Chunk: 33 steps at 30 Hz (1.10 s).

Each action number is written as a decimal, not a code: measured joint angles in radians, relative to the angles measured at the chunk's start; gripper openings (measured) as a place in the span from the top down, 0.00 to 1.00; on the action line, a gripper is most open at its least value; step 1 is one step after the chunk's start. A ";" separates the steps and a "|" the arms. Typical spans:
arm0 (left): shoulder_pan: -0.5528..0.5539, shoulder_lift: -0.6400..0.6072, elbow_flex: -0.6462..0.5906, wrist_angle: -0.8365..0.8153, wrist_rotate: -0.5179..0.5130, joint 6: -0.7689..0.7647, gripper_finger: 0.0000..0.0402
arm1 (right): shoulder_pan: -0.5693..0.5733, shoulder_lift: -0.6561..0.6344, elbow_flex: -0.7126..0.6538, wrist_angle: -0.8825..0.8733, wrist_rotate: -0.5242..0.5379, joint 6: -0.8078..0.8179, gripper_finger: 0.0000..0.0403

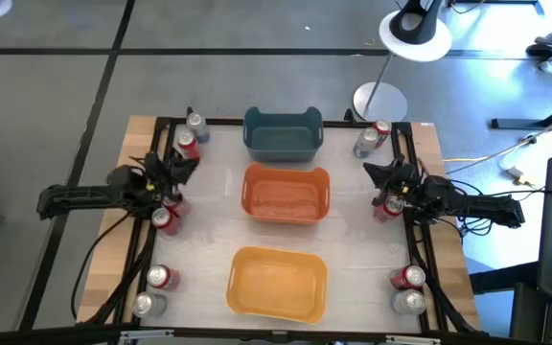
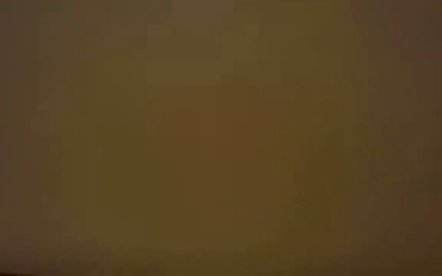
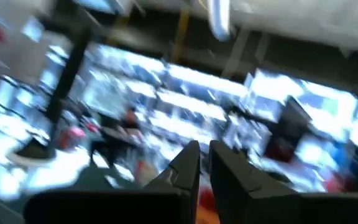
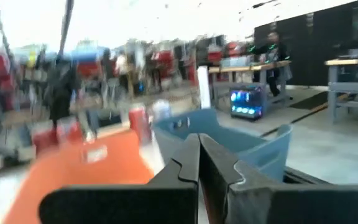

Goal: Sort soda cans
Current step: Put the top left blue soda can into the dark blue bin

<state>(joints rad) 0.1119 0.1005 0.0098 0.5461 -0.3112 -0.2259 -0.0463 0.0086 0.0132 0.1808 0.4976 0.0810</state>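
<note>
Soda cans stand upright in small groups along both sides of the table. On the left are a silver can (image 1: pixel 195 123) and a red can (image 1: pixel 188 146) at the far end, red ones (image 1: pixel 166 218) at the middle, and a red (image 1: pixel 163 278) and a silver one (image 1: pixel 147 305) near the front. On the right are a red (image 1: pixel 381 129) and a silver can (image 1: pixel 364 144), a red one (image 1: pixel 388 206), and two near the front (image 1: pixel 410 289). My left gripper (image 1: pixel 188 165) is shut and empty at the left side. My right gripper (image 1: pixel 372 172) is shut and empty at the right side.
Three bins stand in a row down the table's middle: a blue one (image 1: pixel 283 132) at the far end, an orange one (image 1: pixel 285 192), and a yellow one (image 1: pixel 277 280) near the front. A black frame (image 1: pixel 257 122) runs around the table's edge. A white lamp stand (image 1: pixel 379 100) is behind the table.
</note>
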 joint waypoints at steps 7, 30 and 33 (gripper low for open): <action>0.071 0.067 0.081 0.036 -0.256 0.145 0.93 | 0.000 0.000 0.000 0.057 0.225 0.008 0.99; 0.785 1.066 1.301 -1.148 -0.020 0.136 0.93 | 0.000 0.000 0.001 0.036 0.278 -0.067 0.99; 0.878 1.161 1.403 -1.278 0.103 0.132 0.93 | 0.000 0.000 0.001 0.016 0.278 -0.067 0.99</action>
<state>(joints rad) 0.9896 1.2613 1.4132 -0.7320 -0.2085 -0.0940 -0.0463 0.0086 0.0139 0.1970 0.7753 0.0137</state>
